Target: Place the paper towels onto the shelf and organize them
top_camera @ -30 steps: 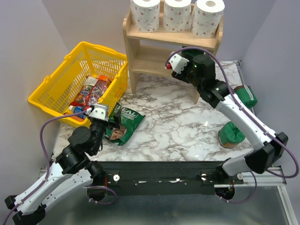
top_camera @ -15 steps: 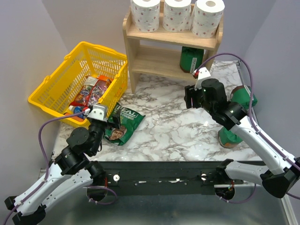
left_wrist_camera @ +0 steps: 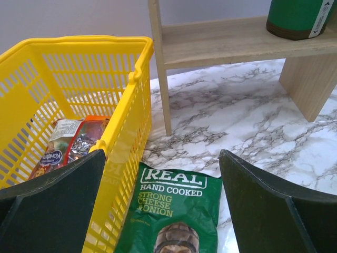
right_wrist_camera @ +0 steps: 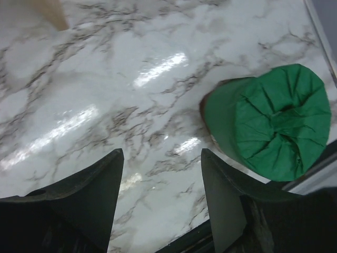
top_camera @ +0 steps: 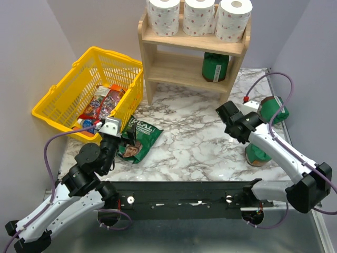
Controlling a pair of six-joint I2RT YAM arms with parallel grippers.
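Note:
Three white paper towel rolls with pink dots stand in a row on the top tier of the wooden shelf [top_camera: 174,66]: left [top_camera: 164,17], middle [top_camera: 199,16], right [top_camera: 233,20]. My right gripper [top_camera: 230,117] is open and empty, low over the marble in front of the shelf's right leg; in the right wrist view it [right_wrist_camera: 160,179] has bare marble between its fingers. My left gripper [top_camera: 122,138] is open and empty by the basket's near corner; in the left wrist view it [left_wrist_camera: 163,200] hangs over a chips bag, and the shelf's lower tier [left_wrist_camera: 221,42] shows.
A dark green wrapped package [top_camera: 215,66] stands on the lower tier, also in the left wrist view [left_wrist_camera: 300,18]. Two more lie at the right [top_camera: 276,108] [top_camera: 259,150]; one shows in the right wrist view [right_wrist_camera: 274,126]. Yellow basket [top_camera: 63,95] with snacks at left. Green chips bag [top_camera: 138,138] lies beside it.
My right arm has drawn back from the shelf's lower tier toward the near right and come down low. The green package stays on that tier. The left arm has not moved.

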